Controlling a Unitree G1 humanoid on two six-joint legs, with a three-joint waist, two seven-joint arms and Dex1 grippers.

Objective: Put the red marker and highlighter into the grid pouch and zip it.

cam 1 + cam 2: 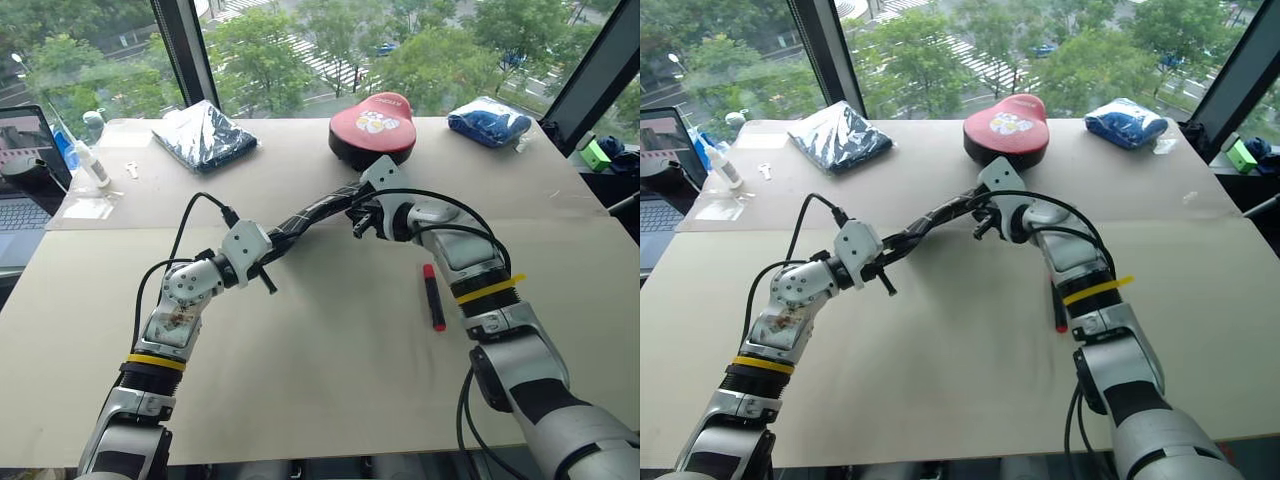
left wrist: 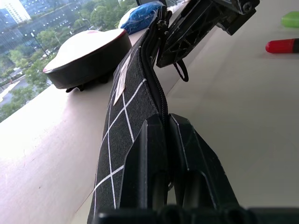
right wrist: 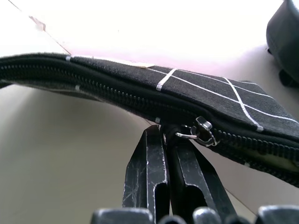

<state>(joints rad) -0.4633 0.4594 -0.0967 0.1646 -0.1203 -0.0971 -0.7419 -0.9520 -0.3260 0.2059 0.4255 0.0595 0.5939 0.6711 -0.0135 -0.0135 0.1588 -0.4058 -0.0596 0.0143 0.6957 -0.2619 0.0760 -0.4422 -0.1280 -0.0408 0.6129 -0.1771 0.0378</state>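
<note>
1. In the left eye view, the left tool (image 1: 268, 268) pinched one end of the grid pouch (image 1: 310, 215) and held it up off the bench (image 1: 330, 380). The right tool (image 1: 362, 222) was pressed together at the pouch's other end. The red marker (image 1: 433, 297) lay on the bench beside the right arm, well apart from the pouch.
2. In the right eye view, the pouch hung stretched between the two tools, above the bench.
3. In the left wrist view, the left tool's fingers (image 2: 149, 158) squeezed the pouch's edge by the zipper line.
4. In the right wrist view, the right tool's fingers (image 3: 147, 168) were shut right under the zipper pull (image 3: 202, 130), likely on its strap.
5. The marker was not in the pouch yet. The highlighter was not inside either. Zipping was not finished.
</note>
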